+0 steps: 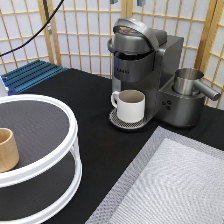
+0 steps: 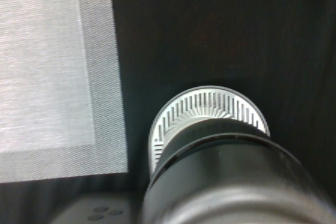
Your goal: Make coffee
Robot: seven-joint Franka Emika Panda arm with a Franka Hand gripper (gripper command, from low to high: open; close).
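Currently the gripper is almost out of the exterior view, but it is open; no pod is visible, and with the mug (image 1: 131, 105) under the brewer (image 1: 145, 65), whose lid looks down, the hand is best kept clear above it.

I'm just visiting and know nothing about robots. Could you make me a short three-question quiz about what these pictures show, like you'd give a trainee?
1. True or false: the white handled mug stands on the round drip tray of the dark grey coffee machine.
2. Where is the tan wooden cup? A) on the grey woven mat B) on the top shelf of the white two-tier round stand C) beside the mug
3. Fill in: in the exterior view the robot's gripper is ____.

Key: 1 true. 2 B. 3 open, though almost out of view; no coffee pod shows.
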